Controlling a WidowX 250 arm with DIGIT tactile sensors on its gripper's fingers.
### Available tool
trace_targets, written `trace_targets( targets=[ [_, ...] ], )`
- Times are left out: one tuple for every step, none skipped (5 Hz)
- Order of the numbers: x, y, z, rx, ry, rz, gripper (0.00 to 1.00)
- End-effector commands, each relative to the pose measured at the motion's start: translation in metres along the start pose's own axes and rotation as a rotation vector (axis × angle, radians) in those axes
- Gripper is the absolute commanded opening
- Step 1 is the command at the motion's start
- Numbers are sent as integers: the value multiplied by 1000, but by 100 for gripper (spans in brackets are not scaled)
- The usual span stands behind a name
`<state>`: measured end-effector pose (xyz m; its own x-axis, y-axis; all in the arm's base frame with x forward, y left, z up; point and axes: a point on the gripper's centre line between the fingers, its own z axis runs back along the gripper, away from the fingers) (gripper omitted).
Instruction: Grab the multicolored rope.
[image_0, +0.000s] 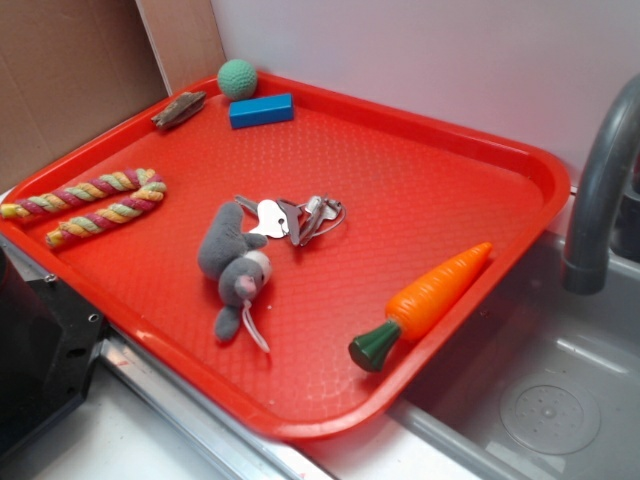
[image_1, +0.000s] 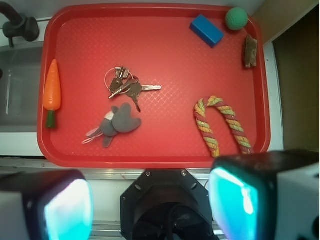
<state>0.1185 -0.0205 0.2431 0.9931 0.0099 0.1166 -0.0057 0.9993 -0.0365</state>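
The multicolored rope is a U-shaped twist of red, yellow and pale green strands lying at the left edge of the red tray. Seen from the wrist, the rope lies at the tray's lower right, its bend pointing away from me and one end hidden behind my right finger. My gripper hangs high above the robot base, outside the tray's near rim. It is open, and between the two cyan pads there is only the base far below. The exterior view does not show the gripper.
On the tray lie an orange plastic carrot, a grey plush mouse, a bunch of keys, a blue block, a green ball and a brown piece. A sink with a grey faucet lies to the right.
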Motion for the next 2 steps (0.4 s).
trace_targets(
  targets=[
    [0,0,0,0,0,0,100],
    [-1,40,-31,35,-13,247,100]
  ],
)
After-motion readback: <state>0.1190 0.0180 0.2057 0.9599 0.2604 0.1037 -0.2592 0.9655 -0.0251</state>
